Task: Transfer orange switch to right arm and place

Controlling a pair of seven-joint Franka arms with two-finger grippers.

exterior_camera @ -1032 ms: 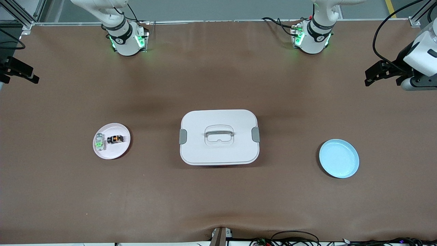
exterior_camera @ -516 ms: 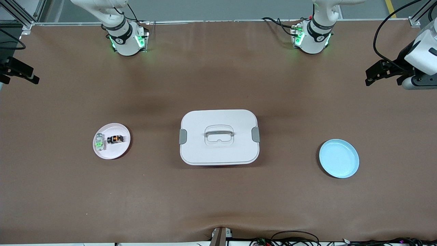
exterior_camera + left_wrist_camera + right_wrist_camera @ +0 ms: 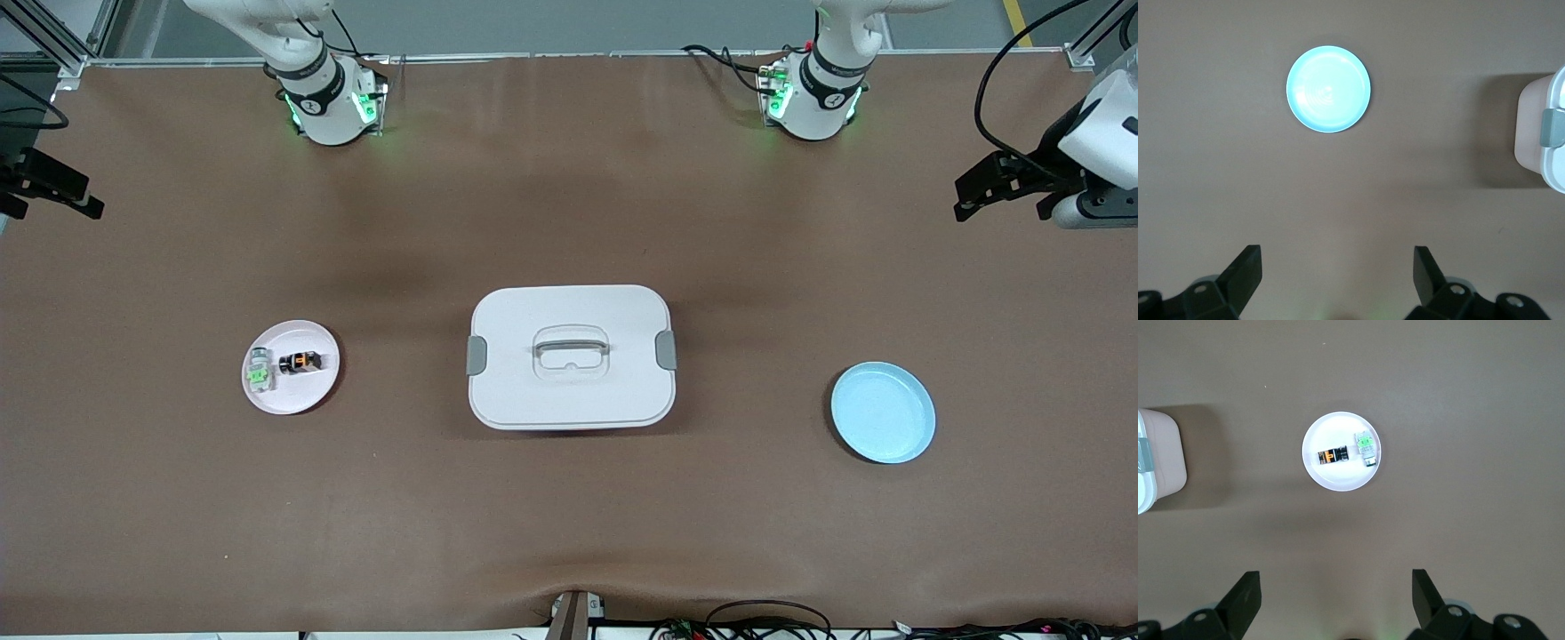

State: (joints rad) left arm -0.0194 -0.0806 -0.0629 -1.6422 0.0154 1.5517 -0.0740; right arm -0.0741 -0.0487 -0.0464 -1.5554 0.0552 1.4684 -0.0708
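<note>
The orange switch [image 3: 300, 362] [image 3: 1333, 456] is a tiny black block with orange marks. It lies on a small pale plate [image 3: 293, 404] [image 3: 1338, 483] toward the right arm's end of the table. My right gripper [image 3: 1337, 580] hangs high over the bare table beside that plate, open and empty. The right arm's hand [image 3: 49, 185] shows only at the table's end. My left gripper [image 3: 1338, 257] is also open and empty, high over the table near the blue plate [image 3: 883, 412] [image 3: 1328, 89]. Its hand [image 3: 1080, 169] is at the left arm's end.
A pale clear block with green marks [image 3: 259, 373] [image 3: 1366, 448] lies beside the switch on the same plate. A white lidded box [image 3: 533, 400] [image 3: 1538, 133] [image 3: 1158, 460] with a handle stands mid-table between the two plates. Brown table surface lies around them.
The left arm's hand has hardly moved. The switch, plates, box and right arm have not moved.
</note>
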